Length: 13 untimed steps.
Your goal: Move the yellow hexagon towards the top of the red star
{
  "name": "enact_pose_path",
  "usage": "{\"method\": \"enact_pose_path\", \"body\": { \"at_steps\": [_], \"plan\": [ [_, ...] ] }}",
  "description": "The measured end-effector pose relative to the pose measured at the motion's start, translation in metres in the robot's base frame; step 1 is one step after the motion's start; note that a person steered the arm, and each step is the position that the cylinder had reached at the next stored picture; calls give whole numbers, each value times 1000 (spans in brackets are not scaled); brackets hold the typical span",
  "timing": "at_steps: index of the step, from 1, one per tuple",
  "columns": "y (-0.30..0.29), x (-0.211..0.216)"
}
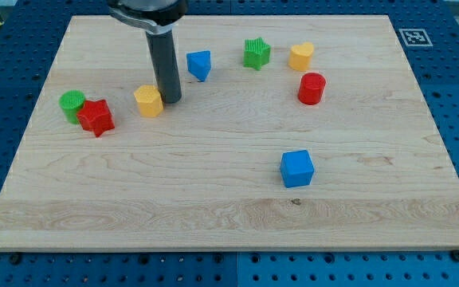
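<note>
The yellow hexagon [147, 100] lies on the wooden board at the upper left. The red star [96, 117] lies to its left and a little lower, about a block's width away. A green cylinder [72, 104] touches the red star's upper left side. My tip [171, 100] rests on the board right against the yellow hexagon's right side. The dark rod rises from there to the view's top.
A blue block with a pointed shape [199, 64] lies just right of the rod. A green star [256, 53], a yellow block [300, 57] and a red cylinder [311, 88] sit at the upper right. A blue cube [296, 168] lies lower right.
</note>
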<state>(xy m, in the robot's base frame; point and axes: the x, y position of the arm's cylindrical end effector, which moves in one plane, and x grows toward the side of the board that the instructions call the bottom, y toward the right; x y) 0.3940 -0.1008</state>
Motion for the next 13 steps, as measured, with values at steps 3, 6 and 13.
{"method": "enact_pose_path", "body": {
  "at_steps": [3, 6, 13],
  "plan": [
    [9, -1],
    [17, 8],
    [-6, 23]
  ]
}}
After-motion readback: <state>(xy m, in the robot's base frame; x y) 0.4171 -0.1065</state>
